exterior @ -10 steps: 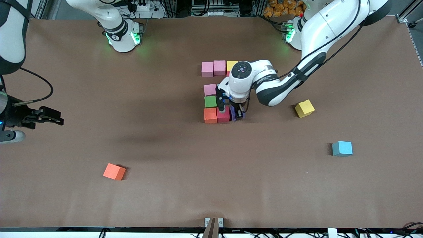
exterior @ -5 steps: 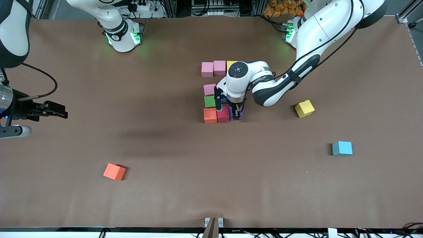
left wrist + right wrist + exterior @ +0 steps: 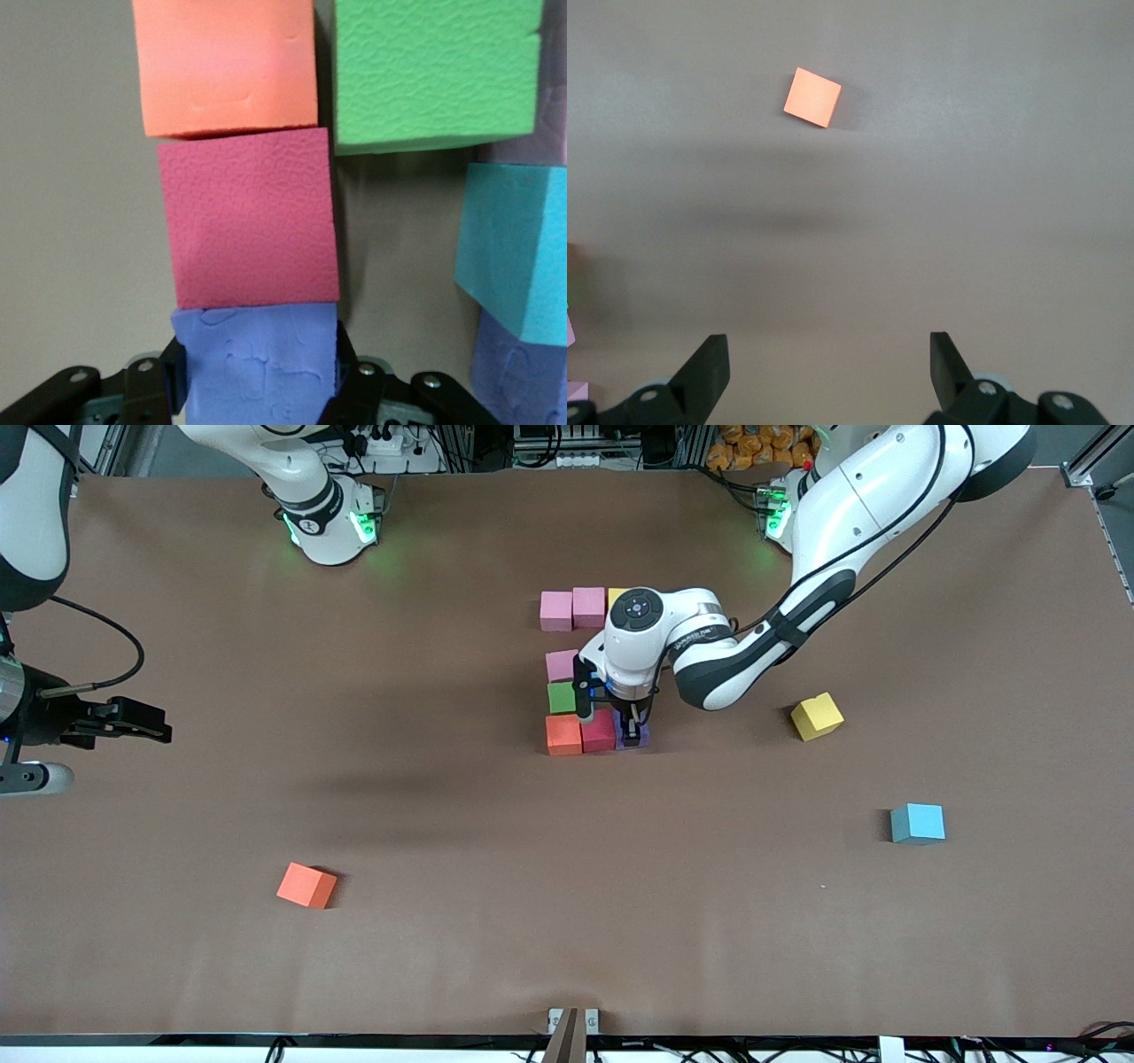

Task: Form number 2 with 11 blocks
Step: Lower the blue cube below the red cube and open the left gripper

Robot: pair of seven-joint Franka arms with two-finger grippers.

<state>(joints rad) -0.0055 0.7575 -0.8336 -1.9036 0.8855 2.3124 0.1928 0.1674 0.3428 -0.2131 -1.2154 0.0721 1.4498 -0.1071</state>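
A purple block point(image 3: 255, 363) is held by the left claw point(image 3: 631, 735) beside the red block point(image 3: 599, 732), at the digit's 6 o'clock row; three loose blocks remain; the right claw point(image 3: 133, 722) waits wide.

Purple block point(image 3: 640, 737): mostly hidden under left gripper point(image 3: 633, 732). Yellow block point(image 3: 617, 595): partly covered by left arm. Light-blue block point(image 3: 518, 252): cut by left wrist view's edge.

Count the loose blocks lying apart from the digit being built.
3: an orange block nearest the front camera toward the right arm's end, a light blue block and a yellow block toward the left arm's end. None looks hidden.
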